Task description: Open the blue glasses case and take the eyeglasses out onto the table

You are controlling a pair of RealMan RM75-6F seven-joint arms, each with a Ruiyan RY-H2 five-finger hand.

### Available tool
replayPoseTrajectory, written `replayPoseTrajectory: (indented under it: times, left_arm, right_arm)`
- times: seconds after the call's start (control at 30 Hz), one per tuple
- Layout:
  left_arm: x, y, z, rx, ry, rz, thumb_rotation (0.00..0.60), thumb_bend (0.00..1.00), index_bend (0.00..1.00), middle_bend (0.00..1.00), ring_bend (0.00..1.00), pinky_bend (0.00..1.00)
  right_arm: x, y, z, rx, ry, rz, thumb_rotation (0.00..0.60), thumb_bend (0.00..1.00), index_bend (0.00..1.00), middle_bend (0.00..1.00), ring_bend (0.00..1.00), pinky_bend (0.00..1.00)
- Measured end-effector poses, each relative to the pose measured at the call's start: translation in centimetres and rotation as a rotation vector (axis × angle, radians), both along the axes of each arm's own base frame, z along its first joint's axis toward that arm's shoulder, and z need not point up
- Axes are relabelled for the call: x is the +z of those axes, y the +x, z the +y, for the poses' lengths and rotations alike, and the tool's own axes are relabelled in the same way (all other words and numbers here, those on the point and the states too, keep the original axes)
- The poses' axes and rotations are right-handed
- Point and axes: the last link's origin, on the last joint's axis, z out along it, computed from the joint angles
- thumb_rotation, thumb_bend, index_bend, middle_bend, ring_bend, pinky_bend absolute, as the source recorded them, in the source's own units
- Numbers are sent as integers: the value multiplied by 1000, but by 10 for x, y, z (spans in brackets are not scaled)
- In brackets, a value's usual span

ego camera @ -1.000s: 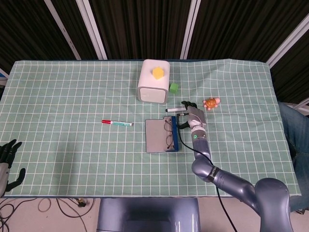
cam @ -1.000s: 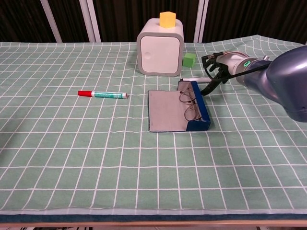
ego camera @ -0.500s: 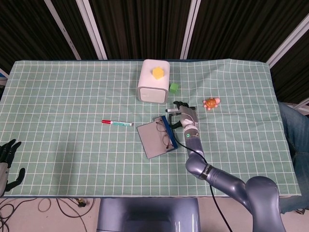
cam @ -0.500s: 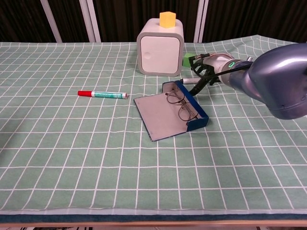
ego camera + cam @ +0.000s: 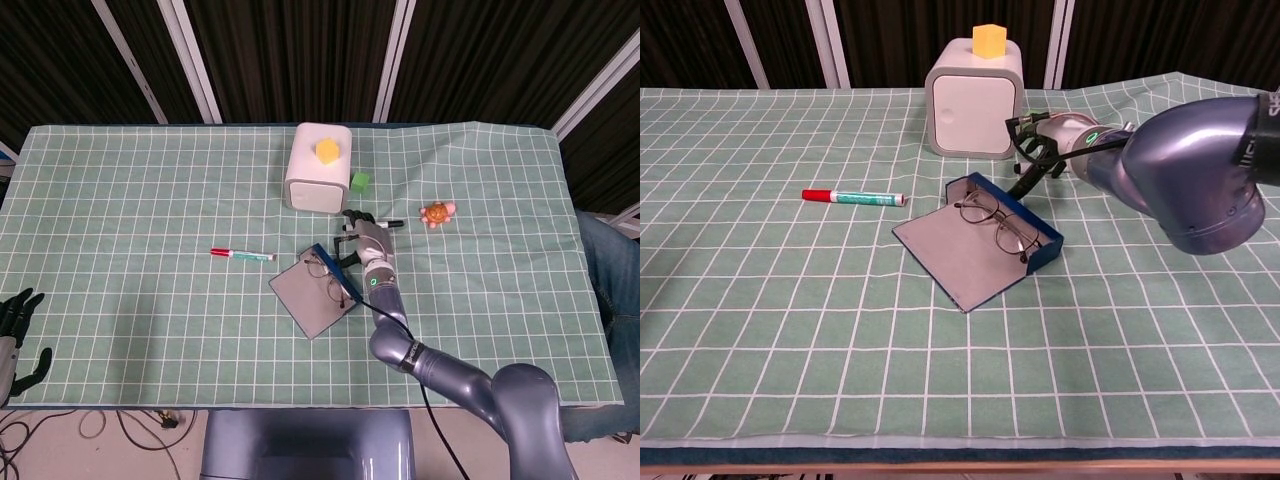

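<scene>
I'm pushing with my right hand (image 5: pixel 1035 150) at the far end of the open blue glasses case (image 5: pixel 980 235), fingers curled w/ nothing gripped. Eyeglasses (image 5: pixel 997 226) are lying inside, along the blue rim, running diagonally toward me. Left hand (image 5: pixel 15 330) is idling open, well apart.

I can read no words, brands or numbers anywhere here. The red-capped marker pen with the green-printed white barrel (image 5: pixel 854 198) carries some printing along its side, but it is too small for me to make out. A small green ring mark (image 5: pixel 1093 139) shows on my right wrist; it is a symbol, not lettering.
</scene>
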Motion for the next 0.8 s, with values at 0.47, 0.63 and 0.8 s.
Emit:
replayPoseTrajectory:
  times: [0.47,0.63,0.8]
  left_arm:
    - [0,0,0,5,-3,-2,600,450,18,0,0,0]
    - [0,0,0,7,-1,-4,600,450,18,0,0,0]
    - [0,0,0,7,-2,-6,600,450,18,0,0,0]
  right_arm:
    - [-11,23,10,39,18,-28,600,98,166,143,86,233]
    - [-13,28,12,42,24,-34,600,98,168,143,86,232]
    - [-18,35,15,49,33,-41,600,98,170,144,86,233]
